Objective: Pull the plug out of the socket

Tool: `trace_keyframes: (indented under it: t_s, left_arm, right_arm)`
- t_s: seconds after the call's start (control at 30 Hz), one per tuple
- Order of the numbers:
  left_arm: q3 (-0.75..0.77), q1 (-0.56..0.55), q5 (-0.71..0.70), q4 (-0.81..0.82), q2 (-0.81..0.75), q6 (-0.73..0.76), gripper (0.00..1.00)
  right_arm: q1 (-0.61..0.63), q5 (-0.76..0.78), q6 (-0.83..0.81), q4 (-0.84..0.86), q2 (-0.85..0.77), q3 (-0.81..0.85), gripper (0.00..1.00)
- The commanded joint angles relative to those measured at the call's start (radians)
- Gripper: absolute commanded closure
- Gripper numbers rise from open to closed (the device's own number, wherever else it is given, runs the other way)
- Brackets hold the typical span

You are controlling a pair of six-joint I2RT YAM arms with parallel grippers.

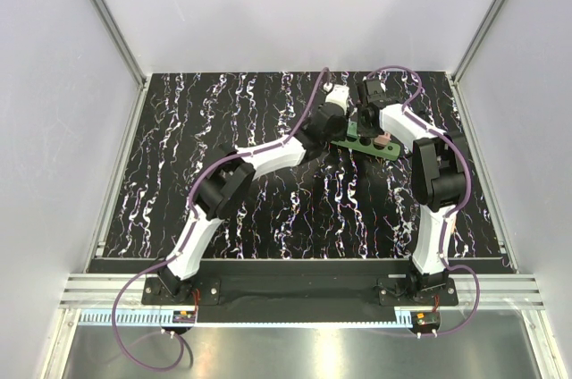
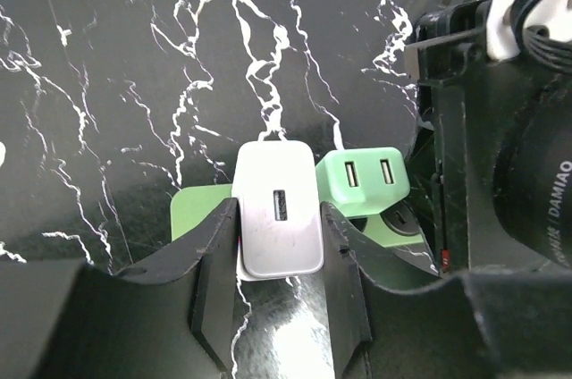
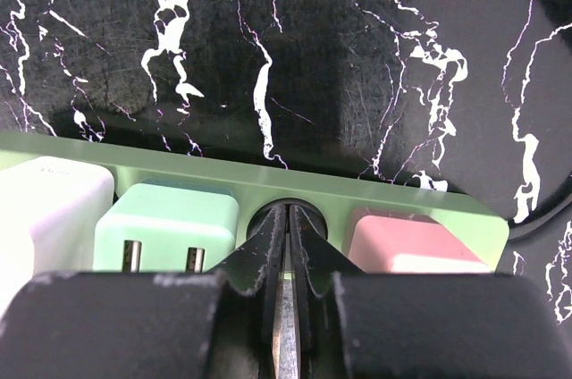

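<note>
Now the left gripper has its jaws clamped on the sides of the white rectangular plastic plug. That plug sits at the left end of the long narrow green power strip, which lies toward the far right of the black white-veined marble table. Just to its right stands a mint-green two-port plug, then the right gripper, jaws pressed together at an empty round socket hole, and last a pink plug.

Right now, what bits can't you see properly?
- Top external: the left arm and right arm cover the white plug and the socket's left end and back edge.
- Left wrist: the right arm hides the socket's far end.
- Right wrist: the left edge cuts the white plug; the right gripper hides the lower parts of the mint plug and pink plug.
</note>
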Motion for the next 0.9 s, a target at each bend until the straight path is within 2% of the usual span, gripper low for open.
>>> trace_keyframes:
  t_s: [0.0, 0.1, 0.23, 0.3, 0.37, 0.4, 0.43, 0.53, 0.73, 0.87]
  left_arm:
    - [0.016, -0.028, -0.017, 0.547, -0.178, 0.054, 1.00]
    - [-0.073, -0.020, -0.026, 0.651, -0.210, 0.060, 1.00]
    - [-0.085, -0.029, -0.020, 0.690, -0.215, 0.149, 1.00]
    - [-0.087, -0.029, -0.028, 0.692, -0.213, 0.131, 1.00]
    - [-0.013, -0.016, -0.025, 0.629, -0.191, 0.034, 1.00]
    - [0.038, -0.016, -0.043, 0.488, -0.172, 0.007, 1.00]
    - [0.078, -0.005, -0.054, 0.438, -0.158, -0.059, 1.00]
    - [0.134, 0.038, -0.065, 0.348, -0.140, -0.197, 1.00]
    - [0.226, 0.027, -0.100, 0.310, -0.103, -0.044, 1.00]
    - [0.318, 0.018, -0.121, 0.232, -0.052, -0.013, 1.00]
  right_arm:
    - [0.032, -0.096, 0.002, -0.160, 0.104, -0.065, 0.88]
    - [0.032, -0.096, 0.002, -0.162, 0.104, -0.065, 0.88]
    - [0.032, -0.098, -0.001, -0.162, 0.106, -0.064, 0.88]
    - [0.032, -0.096, -0.001, -0.163, 0.104, -0.064, 0.88]
    - [0.032, -0.098, -0.001, -0.163, 0.106, -0.064, 0.88]
    - [0.032, -0.098, -0.002, -0.165, 0.107, -0.062, 0.88]
    - [0.032, -0.098, -0.002, -0.166, 0.107, -0.062, 0.88]
    - [0.032, -0.100, -0.005, -0.165, 0.107, -0.062, 0.89]
    - [0.032, -0.098, -0.004, -0.166, 0.109, -0.058, 0.89]
    - [0.032, -0.095, -0.002, -0.168, 0.110, -0.053, 0.89]
